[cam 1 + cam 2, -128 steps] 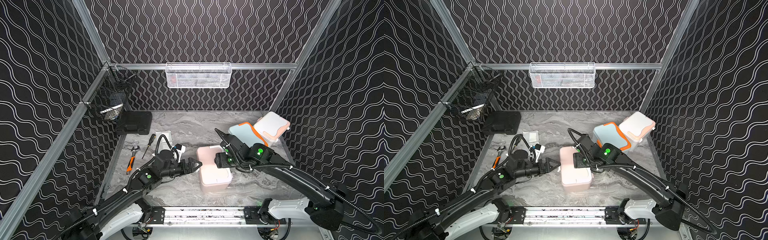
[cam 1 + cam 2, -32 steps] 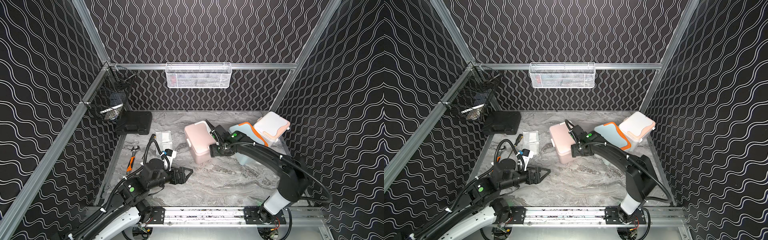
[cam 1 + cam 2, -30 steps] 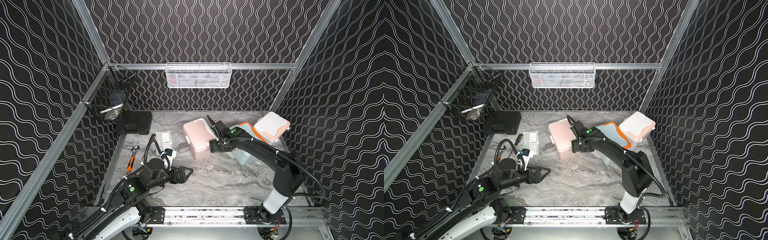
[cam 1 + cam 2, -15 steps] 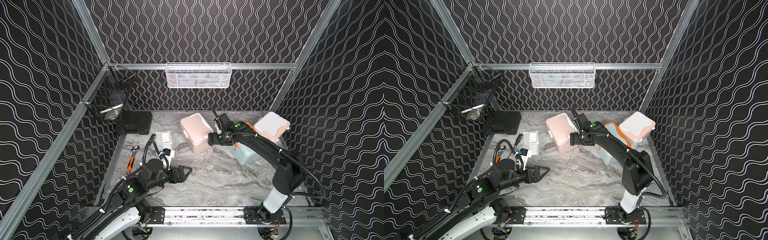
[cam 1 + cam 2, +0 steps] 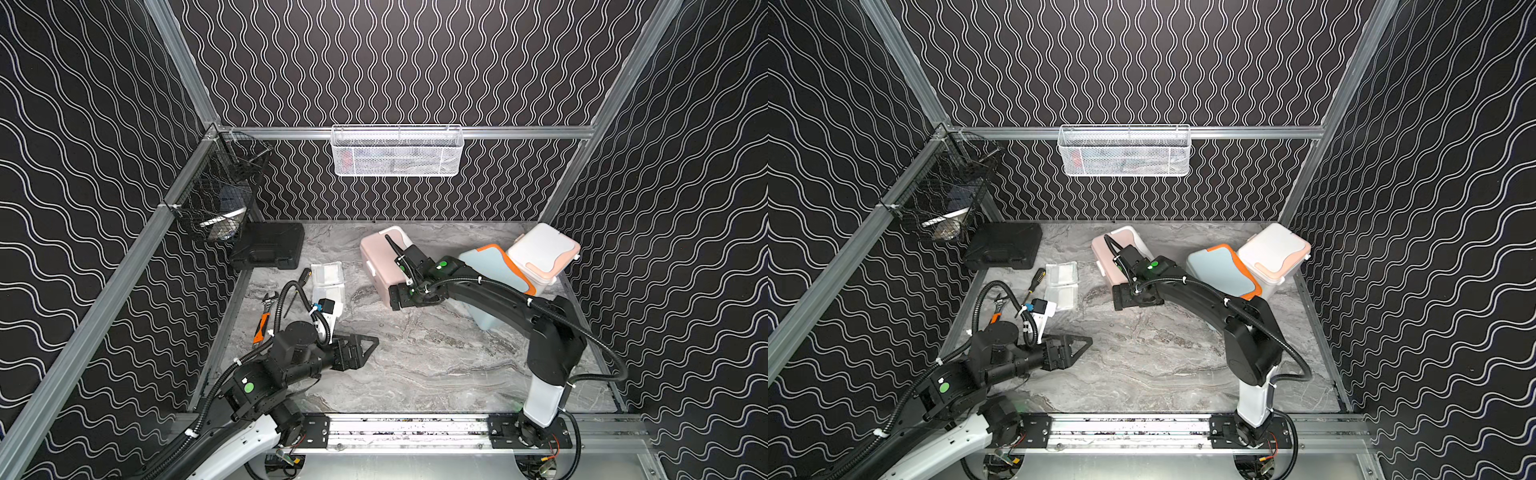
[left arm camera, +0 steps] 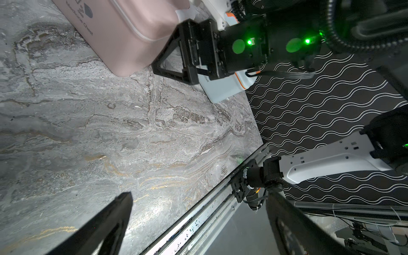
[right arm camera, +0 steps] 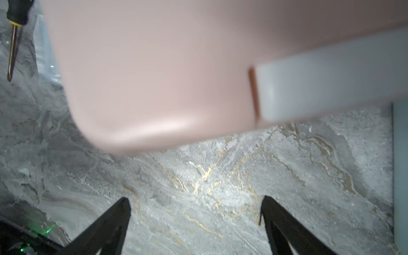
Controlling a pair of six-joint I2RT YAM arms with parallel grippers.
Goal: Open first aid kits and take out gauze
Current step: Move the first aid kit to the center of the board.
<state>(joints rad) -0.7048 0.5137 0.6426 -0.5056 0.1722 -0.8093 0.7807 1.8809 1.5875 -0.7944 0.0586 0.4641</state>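
Arrangement on the table (image 5: 436,365): the pink kit (image 5: 380,266) stands mid-far, with the blue-grey kit (image 5: 494,270) and the white kit (image 5: 540,251) to its right toward the far right corner, and the gauze packets (image 5: 327,275) lie flat to its left beside a screwdriver (image 5: 305,275). The right gripper (image 7: 194,204) sits just at the pink kit's near side, fingers spread wide with only bare table between them; the left gripper (image 5: 368,345), likewise wide and empty, hovers near left.
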